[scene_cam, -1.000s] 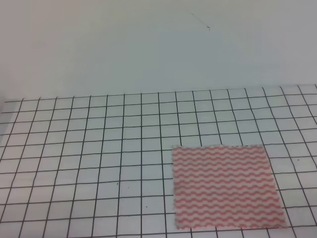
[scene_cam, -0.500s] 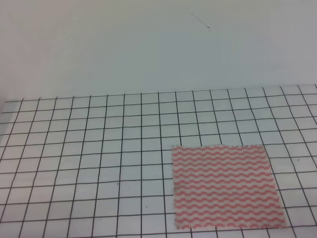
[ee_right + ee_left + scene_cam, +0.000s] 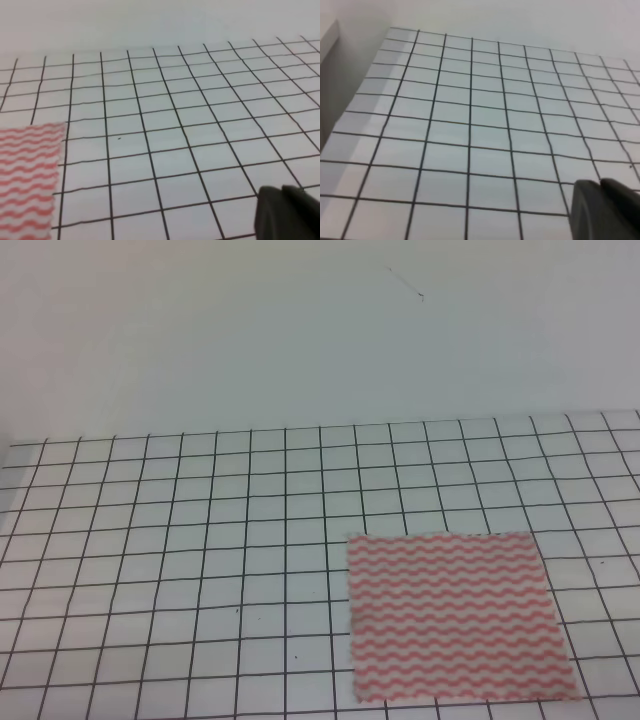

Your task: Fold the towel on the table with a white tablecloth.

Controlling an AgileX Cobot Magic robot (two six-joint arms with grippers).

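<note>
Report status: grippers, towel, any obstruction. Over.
Left gripper and right gripper: only dark edges visible, state unclear. Pinkish-red and white wavy-striped towel flat, unfolded on the black-gridded white tablecloth. Nothing on or beside the towel.

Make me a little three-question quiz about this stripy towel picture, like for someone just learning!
1. True or false: the towel lies flat and unfolded on the table.
2. In the high view, the towel sits toward which side? A) left B) right C) far back
3. Fill in: the towel's wavy stripes are pinkish-red and ____.

Key: 1 true; 2 B; 3 white.
</note>
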